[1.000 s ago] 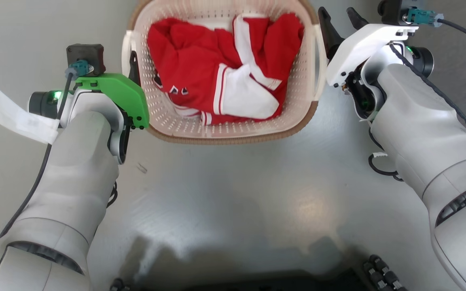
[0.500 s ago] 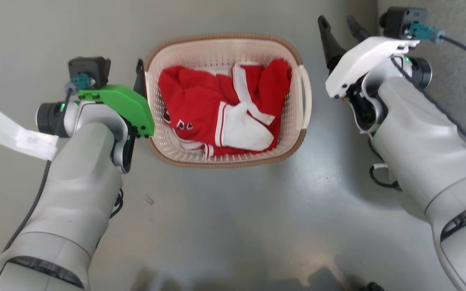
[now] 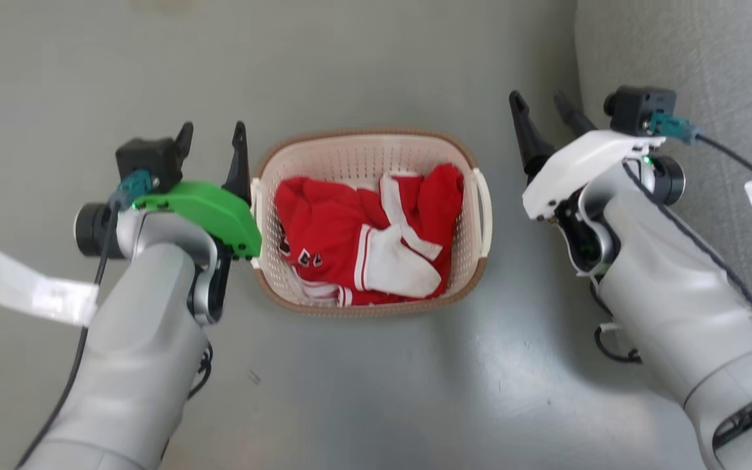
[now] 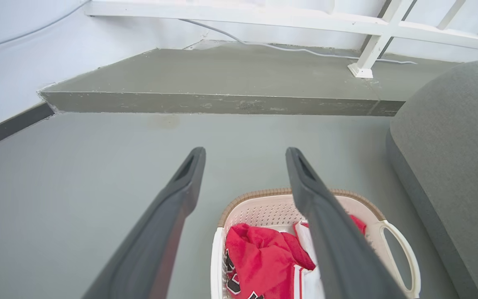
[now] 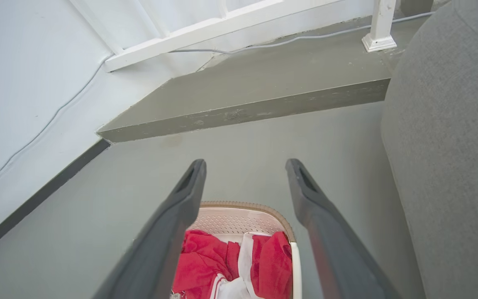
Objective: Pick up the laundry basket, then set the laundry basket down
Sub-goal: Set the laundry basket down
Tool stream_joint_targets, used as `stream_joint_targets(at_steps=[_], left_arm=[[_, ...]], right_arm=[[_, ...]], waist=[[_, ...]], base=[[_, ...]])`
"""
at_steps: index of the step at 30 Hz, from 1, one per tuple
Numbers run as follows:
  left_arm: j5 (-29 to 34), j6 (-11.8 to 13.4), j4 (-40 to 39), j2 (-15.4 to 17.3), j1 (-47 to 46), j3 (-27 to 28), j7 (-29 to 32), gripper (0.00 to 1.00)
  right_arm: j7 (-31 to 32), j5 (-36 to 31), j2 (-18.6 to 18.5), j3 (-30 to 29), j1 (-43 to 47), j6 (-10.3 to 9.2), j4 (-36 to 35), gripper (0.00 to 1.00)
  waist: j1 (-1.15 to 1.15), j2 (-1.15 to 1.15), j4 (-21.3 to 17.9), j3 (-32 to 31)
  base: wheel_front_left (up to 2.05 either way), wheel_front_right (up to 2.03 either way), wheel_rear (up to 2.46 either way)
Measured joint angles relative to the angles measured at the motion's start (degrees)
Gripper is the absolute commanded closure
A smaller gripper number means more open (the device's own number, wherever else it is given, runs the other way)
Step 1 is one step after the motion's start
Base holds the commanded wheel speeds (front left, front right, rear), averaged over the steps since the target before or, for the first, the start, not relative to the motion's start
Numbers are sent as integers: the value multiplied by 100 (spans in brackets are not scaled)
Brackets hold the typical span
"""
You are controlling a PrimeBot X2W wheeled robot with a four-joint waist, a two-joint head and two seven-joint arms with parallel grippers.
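Head view: laundry basket holds red jersey with illegible lettering.

Looks straight down from the head onto the floor. Looks forward along each wrist's fingers, sharing the laundry basket.

Left gripper is off the laundry basket now, its fingers spread and lifted clear of the left handle. Right gripper has risen too. The head camera has risen, so the basket shows smaller and whole.
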Motion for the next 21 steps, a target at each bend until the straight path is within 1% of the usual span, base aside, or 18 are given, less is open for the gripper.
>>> stream_joint_targets(at_steps=[5,9,13,15,18,21], left_arm=[[204,46,-476,54,542,270,1,0],[349,65,-840,113,975,472,1,0],[479,89,-1158,115,1415,592,1,0],[571,107,-1302,115,1620,650,0,0],[698,124,-1512,118,1859,710,0,0],[737,132,-1662,115,2001,766,0,0]], right_arm=[[-1,-259,0,-218,455,-51,-411,0],[-1,-449,12,-426,825,-142,-783,0],[0,-624,15,-616,1206,-149,-1143,0],[0,-719,19,-684,1402,-201,-1322,0],[-1,-899,30,-758,1668,-244,-1571,0],[-1,-971,38,-788,1858,-244,-1715,0]], waist=[[0,0,19,-370],[0,0,34,-663],[0,0,53,-955],[0,0,65,-1099],[0,0,88,-1297],[0,0,104,-1417]], base=[[0,0,0],[0,0,0],[0,0,0],[0,0,0],[0,0,0],[0,0,0]])
